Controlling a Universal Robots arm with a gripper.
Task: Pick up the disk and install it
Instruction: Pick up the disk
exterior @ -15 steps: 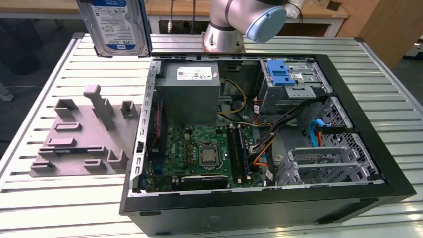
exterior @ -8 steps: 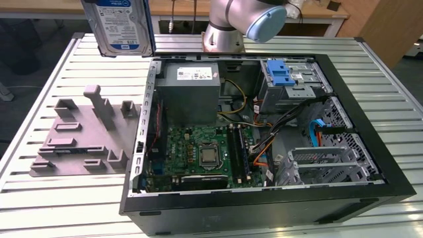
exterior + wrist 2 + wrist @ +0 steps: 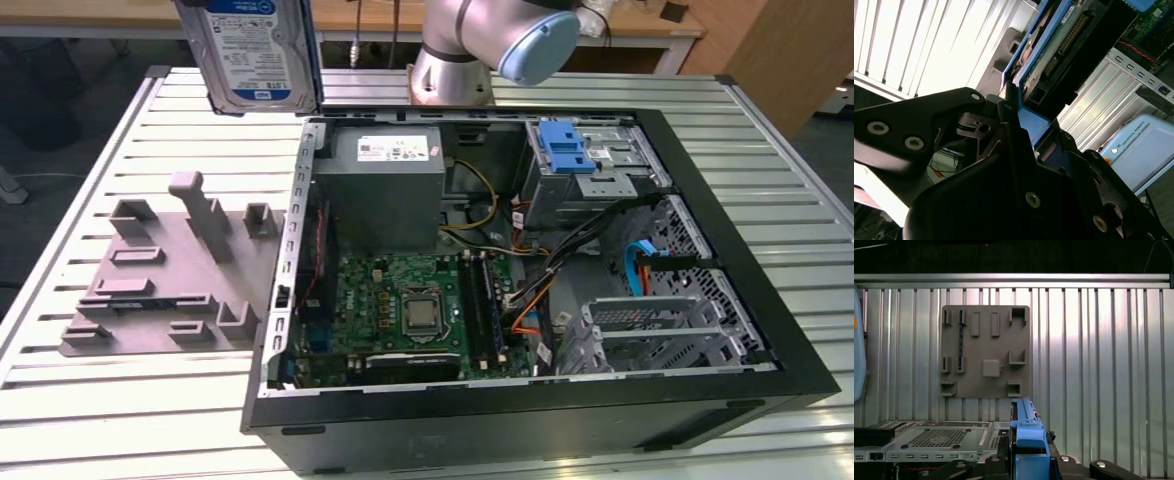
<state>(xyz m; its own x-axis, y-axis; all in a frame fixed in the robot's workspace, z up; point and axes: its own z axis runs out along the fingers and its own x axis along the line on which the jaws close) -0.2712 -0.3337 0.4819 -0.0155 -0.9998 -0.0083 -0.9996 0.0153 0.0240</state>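
The slatted metal surface carries an open computer case. Just beside the case, on the exterior view's left, lies a grey holder fixture. The disk hangs upright above the surface, apart from case and fixture. The pincer is clamped on the disk's blue carrier.

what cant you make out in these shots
Exterior view: the upper part of the silver rectangular disk in its blue plastic carrier is cut off by the top edge.
Second wrist view: the black gripper body covers the disk's near end, so that end cannot be seen.
First wrist view: the disk is edge-on, so its label is hidden.
Exterior view: the grey metal drive cage interior is hidden under its blue latch.
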